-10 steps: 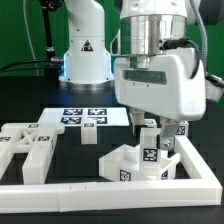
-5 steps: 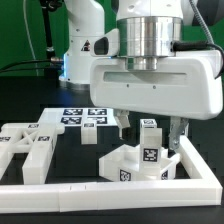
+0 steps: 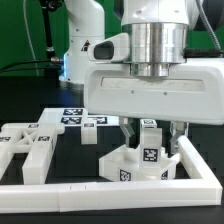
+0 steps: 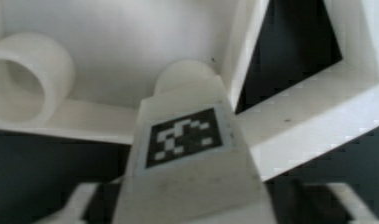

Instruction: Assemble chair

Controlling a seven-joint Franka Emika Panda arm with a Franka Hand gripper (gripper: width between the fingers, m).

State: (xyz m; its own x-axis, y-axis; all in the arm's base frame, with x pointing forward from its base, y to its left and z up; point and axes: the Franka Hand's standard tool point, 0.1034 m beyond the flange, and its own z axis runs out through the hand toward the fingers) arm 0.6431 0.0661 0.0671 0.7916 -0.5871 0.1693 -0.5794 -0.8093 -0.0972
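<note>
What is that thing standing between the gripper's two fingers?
An upright white chair post with a black-and-white tag, rising from the chair base. The exterior view shows it between the fingers of the gripper; the wrist view shows it close up.

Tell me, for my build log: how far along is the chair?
Done: one post stands upright on the seat, in the rail's corner. In hand: the claw straddles that post; whether it grips yet is unclear. Left: the loose parts and a small block lie unattached toward the exterior view's left.
</note>
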